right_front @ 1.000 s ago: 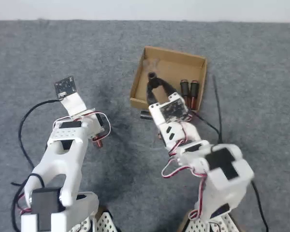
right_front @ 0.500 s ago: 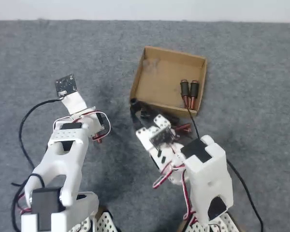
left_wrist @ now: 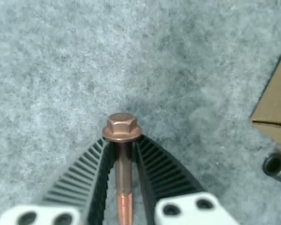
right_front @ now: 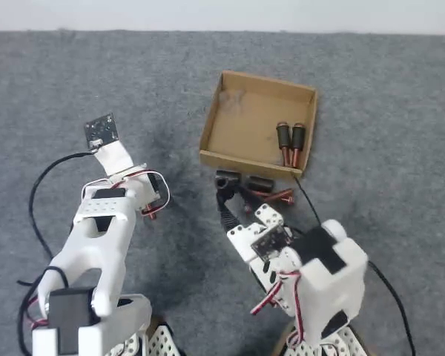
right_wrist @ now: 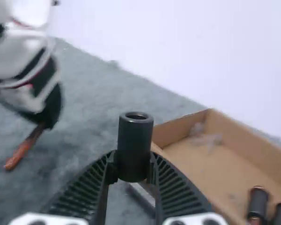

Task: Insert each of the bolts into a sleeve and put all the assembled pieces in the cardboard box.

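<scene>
Right wrist view | sleeve point(right_wrist: 136, 136) upright, clamped in right tool point(right_wrist: 132, 162)

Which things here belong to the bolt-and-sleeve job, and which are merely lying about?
Job: bolt in left gripper; sleeve in right gripper; loose sleeve; loose bolt; assembled pieces; cardboard box.
Lying about: black cable; grey carpet.

Left arm point(right_front: 98, 245): at 8 o'clock, stretched toward 12.
Left gripper point(left_wrist: 122, 143): clamped on a bolt point(left_wrist: 122, 127).
Right arm point(right_front: 322, 271): at 5 o'clock, aimed toward 11.
Right gripper point(right_wrist: 133, 158): clamped on a sleeve point(right_wrist: 135, 138).
</scene>
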Tool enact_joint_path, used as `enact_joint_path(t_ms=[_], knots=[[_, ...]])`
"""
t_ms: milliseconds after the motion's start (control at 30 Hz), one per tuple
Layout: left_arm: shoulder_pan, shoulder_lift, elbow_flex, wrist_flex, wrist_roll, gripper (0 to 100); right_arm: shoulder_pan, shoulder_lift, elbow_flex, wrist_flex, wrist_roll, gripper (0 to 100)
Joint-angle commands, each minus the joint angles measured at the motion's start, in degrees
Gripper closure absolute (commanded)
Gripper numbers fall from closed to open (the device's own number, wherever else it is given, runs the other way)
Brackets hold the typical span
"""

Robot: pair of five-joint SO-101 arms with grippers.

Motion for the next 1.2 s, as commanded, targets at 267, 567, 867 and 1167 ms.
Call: enact_joint_path(t_ms=[267,567,867,1167], knots=[[0.1,-4.0,-1.4,-1.8,-1.0,99,1.5,-4.0,2.2,-0.8,0.3,99.3],[0.1,-10.5,-4.6,-7.7,-0.9,99,0.0,0.1,0.2,-0.9,0.3,99.3],[4.6,-34.5,-0.5,-7.7,-1.1,99,-2.2,1.2,-0.3,-1.2,0.3,99.3],[15.7,-55.2,8.0,-7.7,-1.1,99,-4.8,1.2,0.0,-1.3,0.3,99.3]])
